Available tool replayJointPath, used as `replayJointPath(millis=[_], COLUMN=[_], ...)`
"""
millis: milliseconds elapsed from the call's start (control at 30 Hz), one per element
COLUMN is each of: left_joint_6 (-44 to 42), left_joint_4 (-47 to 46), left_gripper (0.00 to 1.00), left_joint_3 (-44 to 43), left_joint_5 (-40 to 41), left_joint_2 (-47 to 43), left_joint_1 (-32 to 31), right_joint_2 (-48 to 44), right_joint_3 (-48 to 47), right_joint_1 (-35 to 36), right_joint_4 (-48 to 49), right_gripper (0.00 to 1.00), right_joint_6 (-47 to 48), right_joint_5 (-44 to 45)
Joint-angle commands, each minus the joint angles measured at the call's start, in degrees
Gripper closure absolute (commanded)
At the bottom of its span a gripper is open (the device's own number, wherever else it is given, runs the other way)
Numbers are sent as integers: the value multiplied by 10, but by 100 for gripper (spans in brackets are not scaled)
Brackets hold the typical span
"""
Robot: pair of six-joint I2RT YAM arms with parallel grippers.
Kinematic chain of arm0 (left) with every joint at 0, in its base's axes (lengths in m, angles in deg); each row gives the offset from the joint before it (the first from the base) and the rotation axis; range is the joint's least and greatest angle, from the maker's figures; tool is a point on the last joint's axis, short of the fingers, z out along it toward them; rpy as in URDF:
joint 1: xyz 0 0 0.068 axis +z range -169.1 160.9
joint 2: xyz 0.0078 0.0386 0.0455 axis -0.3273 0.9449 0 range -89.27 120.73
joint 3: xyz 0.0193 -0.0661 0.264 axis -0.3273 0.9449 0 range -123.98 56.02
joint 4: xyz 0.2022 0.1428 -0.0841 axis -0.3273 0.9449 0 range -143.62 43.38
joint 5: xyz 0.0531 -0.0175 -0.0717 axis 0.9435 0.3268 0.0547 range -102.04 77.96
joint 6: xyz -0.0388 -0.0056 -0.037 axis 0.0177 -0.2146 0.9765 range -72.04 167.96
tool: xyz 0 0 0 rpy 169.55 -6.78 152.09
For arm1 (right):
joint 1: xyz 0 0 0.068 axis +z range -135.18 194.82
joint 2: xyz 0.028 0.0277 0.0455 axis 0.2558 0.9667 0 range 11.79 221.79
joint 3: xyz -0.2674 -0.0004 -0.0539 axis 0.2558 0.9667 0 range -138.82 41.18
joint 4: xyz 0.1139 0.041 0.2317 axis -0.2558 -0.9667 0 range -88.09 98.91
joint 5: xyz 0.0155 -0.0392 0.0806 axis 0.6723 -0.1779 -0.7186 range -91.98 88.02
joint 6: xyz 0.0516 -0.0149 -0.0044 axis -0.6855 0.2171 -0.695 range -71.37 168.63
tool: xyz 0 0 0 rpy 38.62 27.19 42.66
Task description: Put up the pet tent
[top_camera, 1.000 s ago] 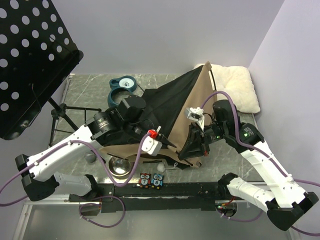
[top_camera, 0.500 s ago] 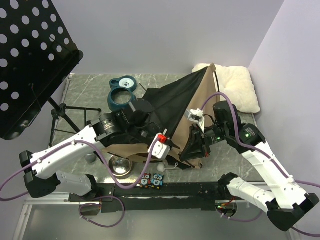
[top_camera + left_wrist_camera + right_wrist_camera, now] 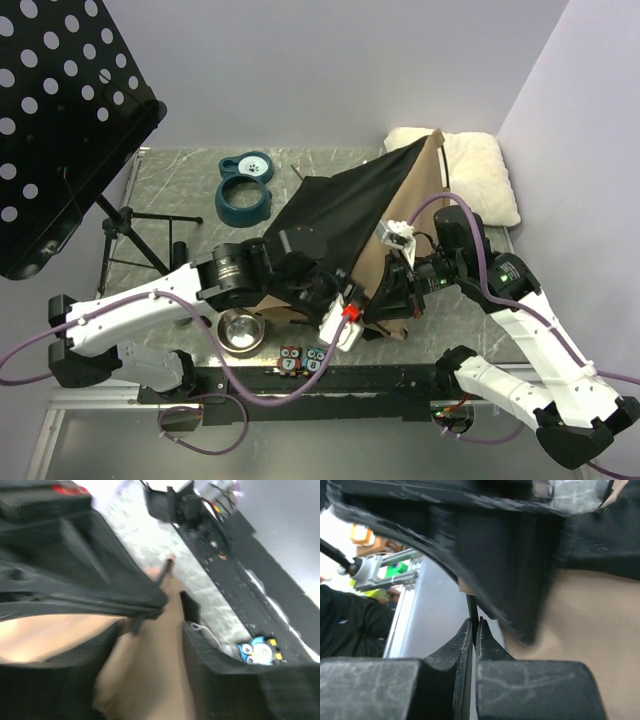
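Pointing apex toward 1 o'clock, long axis 7-to-1: one pet tent [image 3: 340, 212]. Left fingers [image 3: 225, 680] spread over tan fabric; right fingers [image 3: 457, 650] pinching one thin black pole [image 3: 472, 609].

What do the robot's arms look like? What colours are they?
The left arm and right arm have white shells with round black joints. A purple cable runs along each one. The left arm carries a small red part, and the right arm shows a tiny green light. The right gripper has chunky black fingers.
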Motion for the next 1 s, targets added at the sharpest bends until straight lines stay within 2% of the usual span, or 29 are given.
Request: replayJointPath(millis=[0, 67, 167, 267, 333, 433, 567, 767, 867, 967], left_joint_6=[80, 105, 164, 230, 272, 364, 445, 437, 486, 522], left_joint_4=[33, 13, -43, -113, -143, -198, -200, -176, -232, -260], left_gripper=[29, 22, 17, 11, 11, 11, 14, 12, 12, 15], left_joint_3=[-18, -24, -1, 41, 61, 89, 96, 81, 93, 75], left_joint_5=[-48, -121, -161, -157, -126, -104, -98, -114, -128, -128], left_joint_2=[-6, -33, -85, -130, -141, -141, -101, -9, 20, 65], left_joint_1=[65, 117, 179, 224, 253, 330, 418, 445, 477, 505], right_joint_2=[-13, -29, -45, -58, -68, -83, -123, -191, -207, -220], right_joint_3=[-16, -9, -4, -1, 0, 8, 25, 71, 79, 87], right_joint_1=[-9, -9, -9, -8, -9, -9, -9, -9, -9, -8], right_joint_4=[-18, -44, -88, -119, -134, -158, -194, -200, -205, -217], right_gripper=[100, 100, 100, 100, 100, 100, 100, 100, 99, 93], right_joint_6=[25, 62, 123, 185, 220, 276, 365, 446, 467, 495], right_joint_5=[34, 38, 51, 72, 95, 135, 200, 288, 331, 368])
